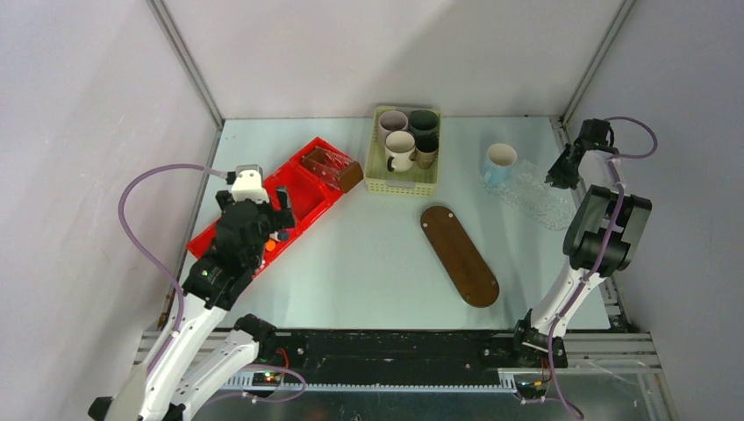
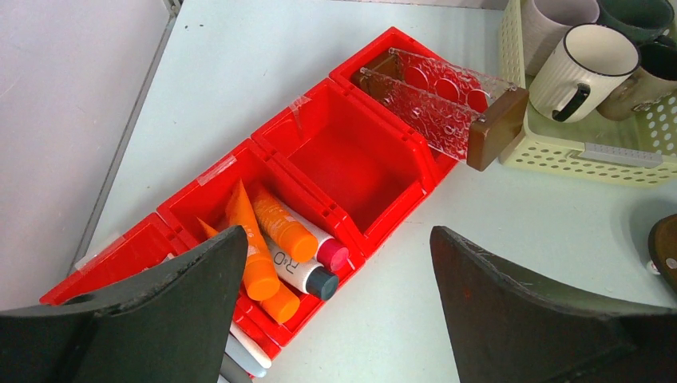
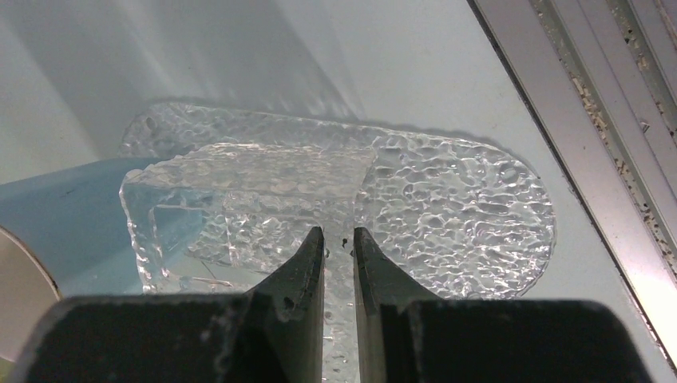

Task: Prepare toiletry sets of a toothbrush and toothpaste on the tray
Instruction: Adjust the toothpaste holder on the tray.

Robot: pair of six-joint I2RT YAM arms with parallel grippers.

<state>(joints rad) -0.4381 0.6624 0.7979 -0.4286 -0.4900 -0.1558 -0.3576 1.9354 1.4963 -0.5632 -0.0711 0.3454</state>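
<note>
**Left arm over the toothpaste, tray bare**

The left gripper [image 2: 337, 238] hung wide open and empty above the red bin [image 2: 351, 163]. The toothpaste tubes [image 2: 283, 227] sat in the second compartment from the near end. In the left wrist view that put them at roughly 8 o'clock from the gap between the fingers, with part of the pile hidden under the left finger.

Key relation, tube axis against the jaws: the tubes lay almost parallel, running 11 to 5 o'clock in that view. Crimped tails were at 11 and caps pointed to 5. The jaw opening ran 9 to 3, so my read is that a small shift toward 8 o'clock would let the fingers close across a tube's width. The top orange one looked the easiest pick.

The tray [image 1: 459, 254] lay mid-table with nothing on it. In the top view it was at about 4 o'clock from the left gripper, its long axis also 11 to 5. The left arm was clearly nearer to the tubes.

The right gripper [image 3: 335, 235] was far off at the right edge, jaws nearly closed. It looked pinched on the thin wall of a clear textured holder [image 3: 239, 191] over a clear oval plate [image 3: 471, 207].
</note>
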